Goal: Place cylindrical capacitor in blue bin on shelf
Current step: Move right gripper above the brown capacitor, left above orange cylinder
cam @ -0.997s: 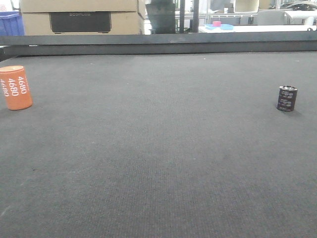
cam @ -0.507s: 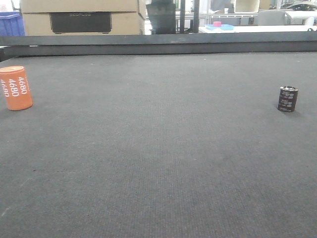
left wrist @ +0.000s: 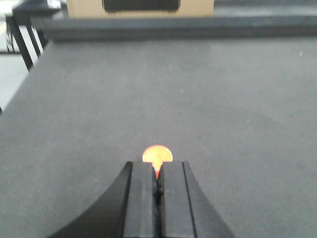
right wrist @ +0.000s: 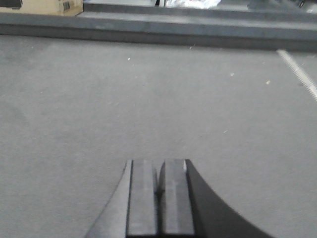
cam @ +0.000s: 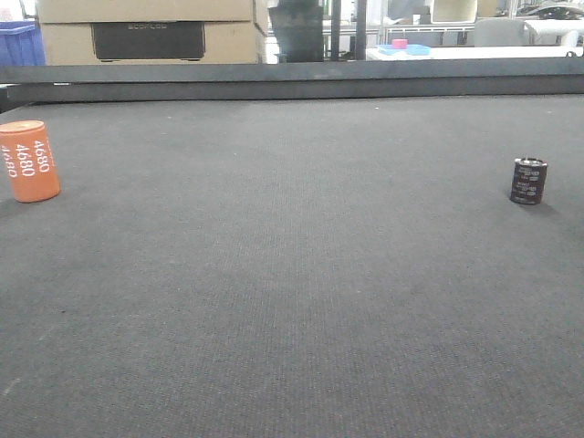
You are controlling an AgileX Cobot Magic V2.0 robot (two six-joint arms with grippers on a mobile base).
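Note:
The cylindrical capacitor (cam: pixel 528 181), a stubby dark cylinder with pale print, stands upright on the grey mat (cam: pixel 292 274) at the right of the front view. My left gripper (left wrist: pixel 157 166) is shut with nothing in it; the round top of the orange cylinder (left wrist: pixel 157 152) shows just beyond its tips. My right gripper (right wrist: pixel 158 163) is shut too, over bare mat, and the capacitor does not show in its view. Neither gripper appears in the front view. The shelf is out of view.
The orange cylinder (cam: pixel 29 161) marked "4680" stands at the mat's left edge. A raised dark rail (cam: pixel 292 80) closes off the far side. Behind it are a cardboard box (cam: pixel 151 32) and a blue crate (cam: pixel 18 44).

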